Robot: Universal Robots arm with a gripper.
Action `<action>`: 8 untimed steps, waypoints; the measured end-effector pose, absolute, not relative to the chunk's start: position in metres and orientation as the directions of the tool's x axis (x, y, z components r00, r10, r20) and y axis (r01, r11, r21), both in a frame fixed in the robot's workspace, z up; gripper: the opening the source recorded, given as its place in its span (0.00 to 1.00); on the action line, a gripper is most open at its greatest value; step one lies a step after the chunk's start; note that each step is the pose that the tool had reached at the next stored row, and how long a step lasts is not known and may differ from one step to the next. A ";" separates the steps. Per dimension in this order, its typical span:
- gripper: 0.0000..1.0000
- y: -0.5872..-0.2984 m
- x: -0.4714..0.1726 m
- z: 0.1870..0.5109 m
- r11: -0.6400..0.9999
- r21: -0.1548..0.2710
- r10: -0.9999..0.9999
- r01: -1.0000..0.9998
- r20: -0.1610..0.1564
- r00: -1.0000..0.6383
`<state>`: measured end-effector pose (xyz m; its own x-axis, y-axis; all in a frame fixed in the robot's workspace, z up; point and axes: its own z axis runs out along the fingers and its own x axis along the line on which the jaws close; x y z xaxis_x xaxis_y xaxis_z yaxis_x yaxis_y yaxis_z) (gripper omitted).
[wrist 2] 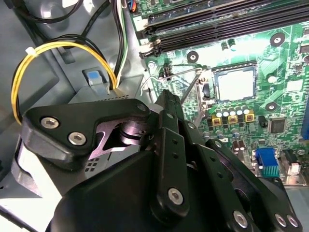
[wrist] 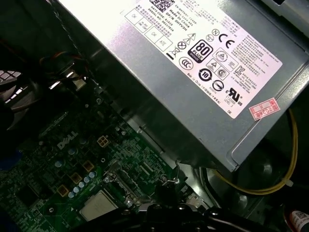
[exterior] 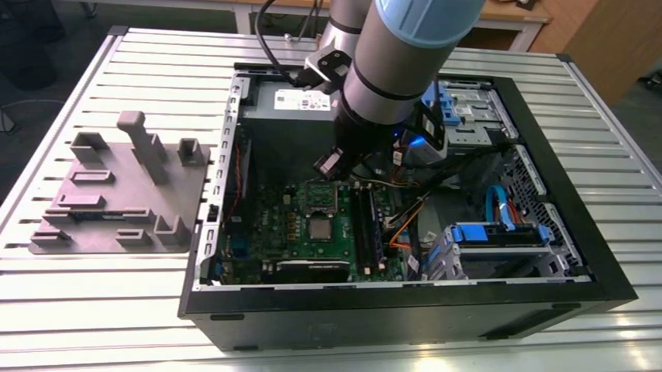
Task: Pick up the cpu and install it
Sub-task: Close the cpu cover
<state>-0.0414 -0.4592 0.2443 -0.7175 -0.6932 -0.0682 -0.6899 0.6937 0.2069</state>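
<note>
The cpu (exterior: 322,228) is a small silver square lying flat in its socket on the green motherboard (exterior: 271,232), inside the open computer case. Both wrist views show the cpu (wrist 2: 235,82) (wrist: 99,205). The socket's load plate (wrist: 120,181) is flipped open beside it, and the wire lever (wrist 2: 192,87) stands raised. My gripper (exterior: 331,167) hangs above the board, just beyond the socket on the power supply's side. Its fingers look shut (wrist 2: 169,99) (wrist: 164,193). The lever's hooked end (wrist: 168,179) sits right at the tips. It is not clamped.
A big grey power supply (wrist: 193,72) with a white label fills the case's far end. Yellow cables (wrist 2: 29,72) loop beside it. Memory sticks (wrist 2: 217,24) run alongside the socket. Blue drive bays (exterior: 497,232) occupy the exterior view's right. A grey fixture block (exterior: 119,194) stands outside the case.
</note>
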 end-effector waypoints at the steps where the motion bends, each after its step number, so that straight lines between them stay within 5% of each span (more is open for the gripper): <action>1: 0.10 -0.460 -0.041 0.244 0.694 0.207 -0.693 -0.690 -0.068 -0.717; 8: 0.10 -0.465 -0.041 0.244 0.693 0.207 -0.694 -0.691 -0.068 -0.716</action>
